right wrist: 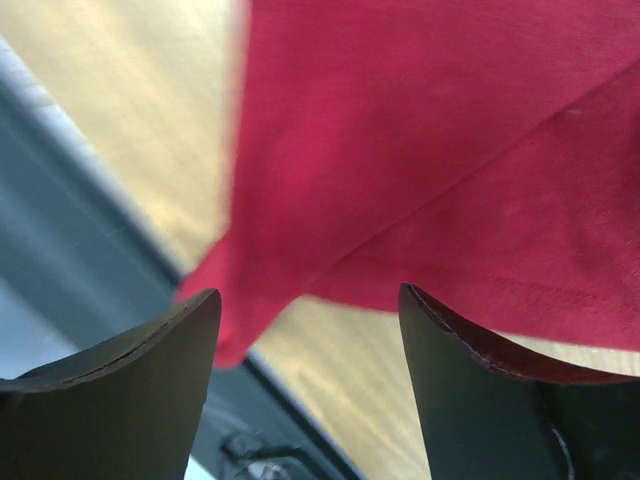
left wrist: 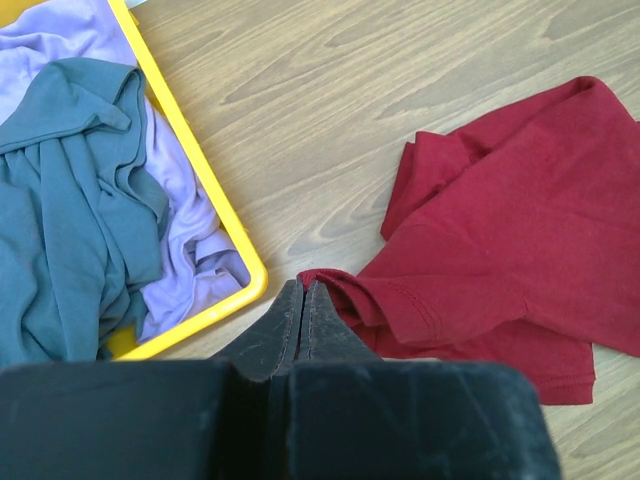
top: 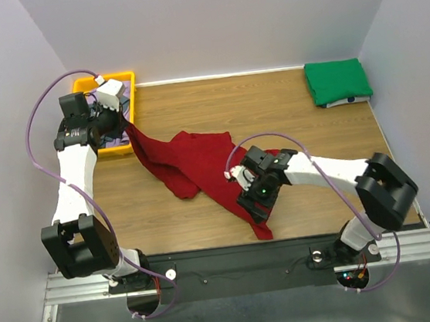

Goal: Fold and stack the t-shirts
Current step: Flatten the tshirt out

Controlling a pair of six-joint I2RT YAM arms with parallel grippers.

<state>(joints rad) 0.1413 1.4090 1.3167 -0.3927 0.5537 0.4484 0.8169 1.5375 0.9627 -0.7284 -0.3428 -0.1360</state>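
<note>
– Shirts first: where are they lying?
– The red shirt (top: 200,163) is sprawling crumpled across the middle of the surface (top: 287,114), with one corner being held up beside the yellow tray (top: 131,93). The green shirt (top: 336,81) is sitting folded in the far right corner. The blue shirt (left wrist: 60,200) and the purple shirt (left wrist: 190,230) are lying bunched together inside the tray.
– And each tool?
– The left tool (left wrist: 303,290) is pinching that raised corner, its fingers pressing together on the cloth. The right tool (right wrist: 310,295) is hovering over the red shirt's near end, fingers standing apart and gripping nothing.
</note>
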